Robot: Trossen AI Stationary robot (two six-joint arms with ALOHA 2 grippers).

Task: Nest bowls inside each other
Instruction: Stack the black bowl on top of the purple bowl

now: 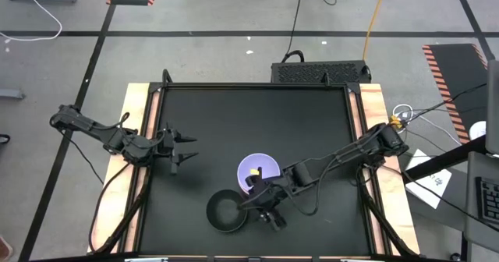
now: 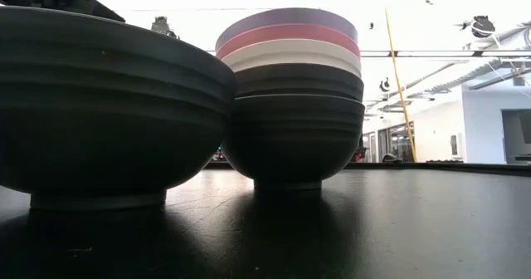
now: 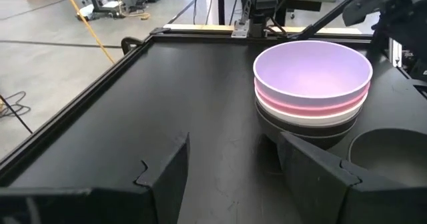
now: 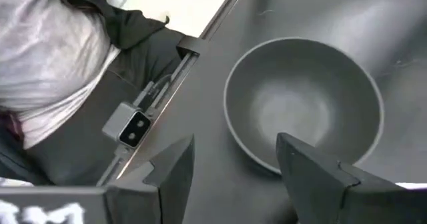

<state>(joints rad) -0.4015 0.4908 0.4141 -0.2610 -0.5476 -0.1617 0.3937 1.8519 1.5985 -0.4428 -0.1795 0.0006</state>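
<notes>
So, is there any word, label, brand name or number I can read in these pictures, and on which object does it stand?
No text can be read in any view.
Paper sheet beside the table's right edge: dark print, too small to read.
Bowl stack and lone black bowl: no label or mark.
Black table: nothing written.

Black table point(image 1: 203, 122) bears bowl stack point(image 1: 258, 171), black bowl point(image 1: 224, 212).
</notes>
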